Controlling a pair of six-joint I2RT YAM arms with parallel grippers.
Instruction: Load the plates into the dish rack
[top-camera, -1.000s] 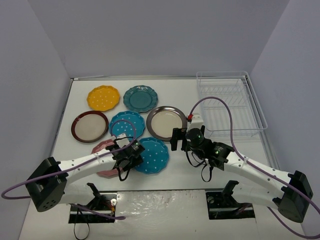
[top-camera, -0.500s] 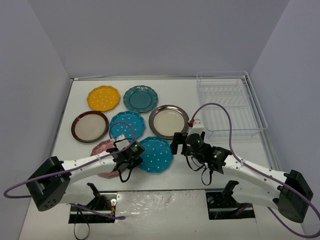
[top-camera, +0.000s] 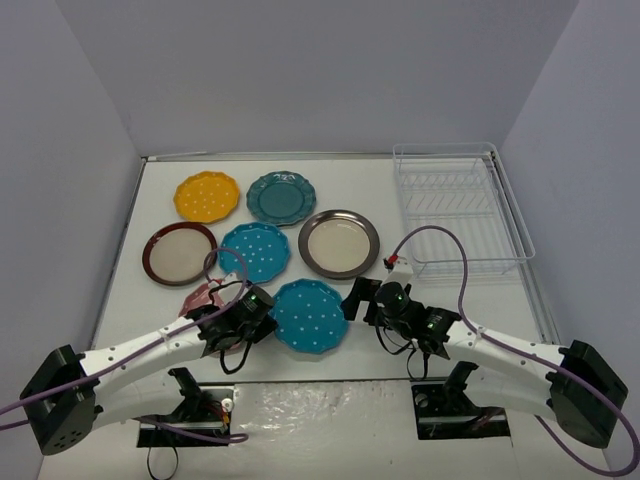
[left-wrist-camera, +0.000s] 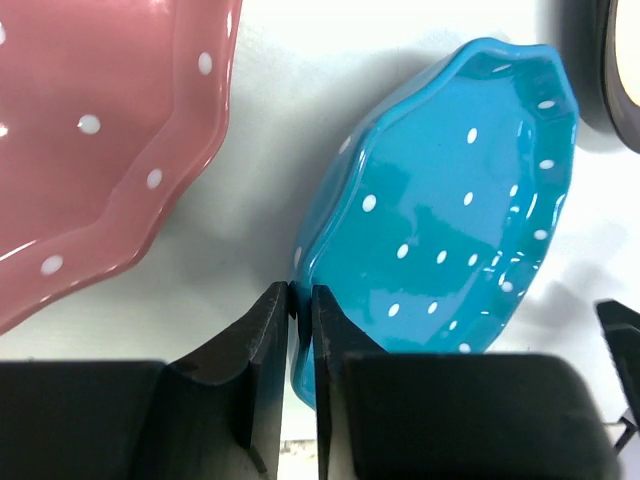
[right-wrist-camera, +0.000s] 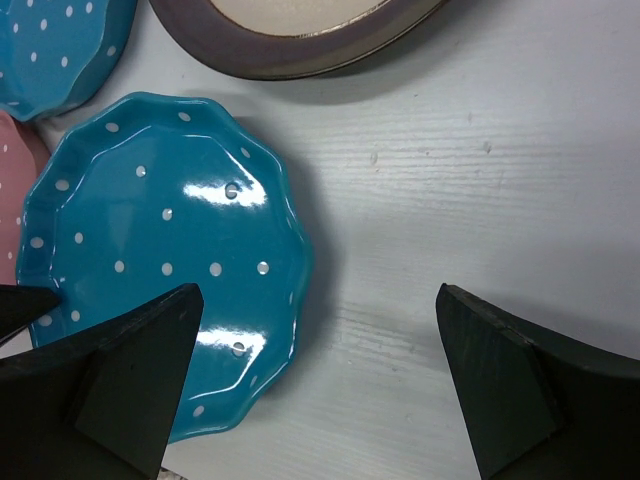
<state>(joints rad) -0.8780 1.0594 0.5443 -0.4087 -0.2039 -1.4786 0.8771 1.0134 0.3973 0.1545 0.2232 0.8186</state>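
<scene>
Matte grey walls enclose my white, faintly grained table. The white wire dish rack stands far right, with the glossy plates left of it. My left gripper pinches the near blue scalloped plate by its rim; my right gripper gapes wide beside it.

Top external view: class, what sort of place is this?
Probably a robot test booth: plain grey walls box in a white table, left arm and right arm are bolted at its edge, plates and a dish rack laid out.
</scene>
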